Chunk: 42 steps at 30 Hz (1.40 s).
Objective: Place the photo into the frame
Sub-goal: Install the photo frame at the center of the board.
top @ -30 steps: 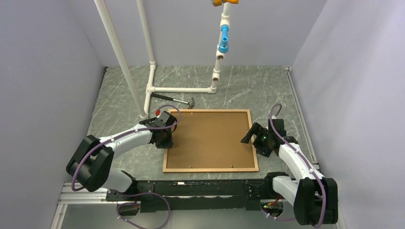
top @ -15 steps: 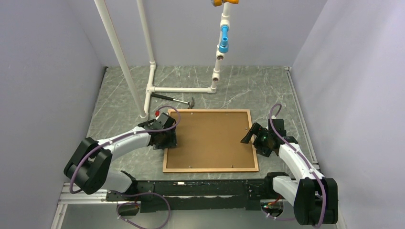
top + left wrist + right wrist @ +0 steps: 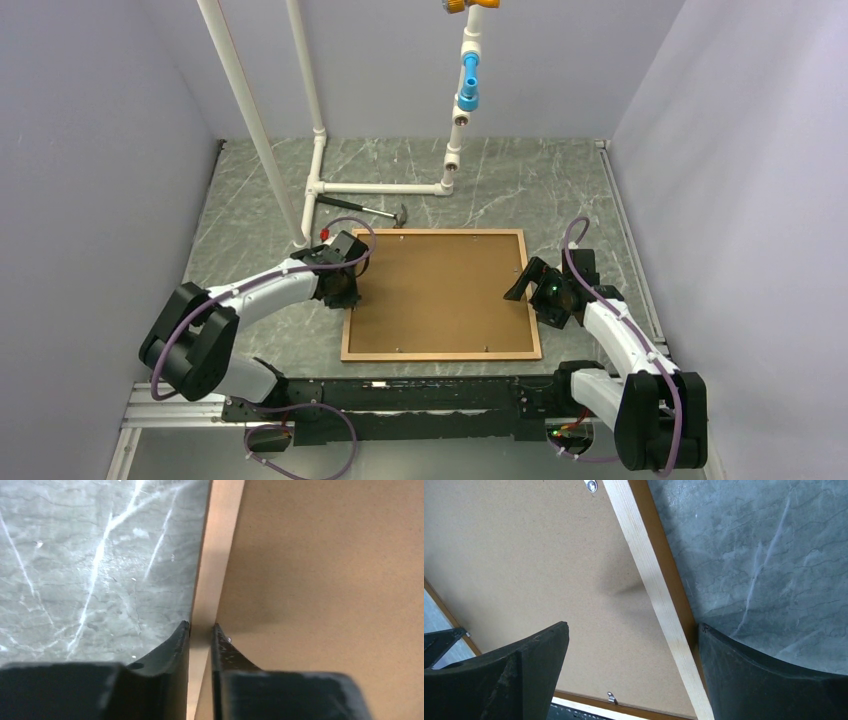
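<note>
Top view: the frame [image 3: 440, 354] is laid face down mid-tabletop [image 3: 540, 190], nearer the near edge, with the backing board [image 3: 440, 290] seated inside it. The left gripper [image 3: 345, 292] is set at the left rail, the right gripper [image 3: 528, 290] at the right rail. The photo is not seen. It is judged to be under the board, so insertion looks mostly done, with securing the tabs and flipping possibly left.

Left wrist view: the jaws are narrowed onto the left rail, which appears pinched.

Right wrist view: the jaws are spread wide astride the right rail, with nothing held. Metal tabs [image 3: 591, 485] are partly cut off at the picture's edges, so whether they are locked cannot be told.
</note>
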Each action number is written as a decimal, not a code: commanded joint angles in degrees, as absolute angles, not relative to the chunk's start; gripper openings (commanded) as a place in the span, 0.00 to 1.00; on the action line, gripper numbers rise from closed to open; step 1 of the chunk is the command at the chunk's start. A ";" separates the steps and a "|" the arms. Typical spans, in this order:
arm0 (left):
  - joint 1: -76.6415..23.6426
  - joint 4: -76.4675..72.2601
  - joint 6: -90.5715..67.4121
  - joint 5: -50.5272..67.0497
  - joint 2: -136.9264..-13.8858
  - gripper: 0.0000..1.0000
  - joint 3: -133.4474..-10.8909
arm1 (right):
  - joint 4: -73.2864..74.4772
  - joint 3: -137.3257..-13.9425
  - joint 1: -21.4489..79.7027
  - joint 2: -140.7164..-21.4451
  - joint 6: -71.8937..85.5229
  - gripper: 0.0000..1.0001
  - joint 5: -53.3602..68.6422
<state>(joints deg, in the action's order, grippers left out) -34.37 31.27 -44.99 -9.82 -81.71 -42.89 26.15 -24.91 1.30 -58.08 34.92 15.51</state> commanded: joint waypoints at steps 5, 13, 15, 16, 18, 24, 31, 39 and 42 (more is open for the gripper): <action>-34.94 28.47 -45.19 -10.18 -84.43 0.00 -39.46 | 24.34 -25.51 1.67 -59.39 35.27 1.00 18.88; -34.81 28.67 -45.13 -8.14 -79.53 0.31 -39.16 | 25.66 -27.32 1.71 -60.14 34.08 1.00 17.05; -34.33 29.37 -45.38 -7.69 -77.75 0.67 -39.49 | 26.28 -28.08 1.68 -60.29 33.58 1.00 15.89; -34.02 29.70 -45.55 -7.26 -76.83 0.77 -39.61 | 26.55 -28.50 1.67 -60.47 33.31 1.00 15.42; -33.47 30.13 -45.58 -6.41 -75.19 0.88 -39.65 | 26.89 -29.21 1.67 -60.94 32.77 1.00 15.29; -31.74 28.85 -45.77 -2.10 -68.99 0.94 -37.50 | 26.93 -32.02 1.67 -62.91 30.99 1.00 13.49; -31.08 26.16 -46.31 1.80 -64.96 0.99 -34.31 | 27.38 -37.62 1.72 -67.98 28.95 1.00 8.99; -31.09 25.32 -46.23 2.92 -64.28 0.99 -32.53 | 28.34 -45.36 1.80 -77.37 26.71 0.99 1.86; -31.04 24.82 -46.24 3.22 -64.41 0.99 -31.79 | 27.98 -46.87 2.23 -80.44 26.17 0.97 1.50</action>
<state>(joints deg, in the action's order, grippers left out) -31.31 26.81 -45.98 1.96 -65.60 -32.64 27.70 -43.62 1.61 -77.71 27.99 4.95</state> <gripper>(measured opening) 0.994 0.986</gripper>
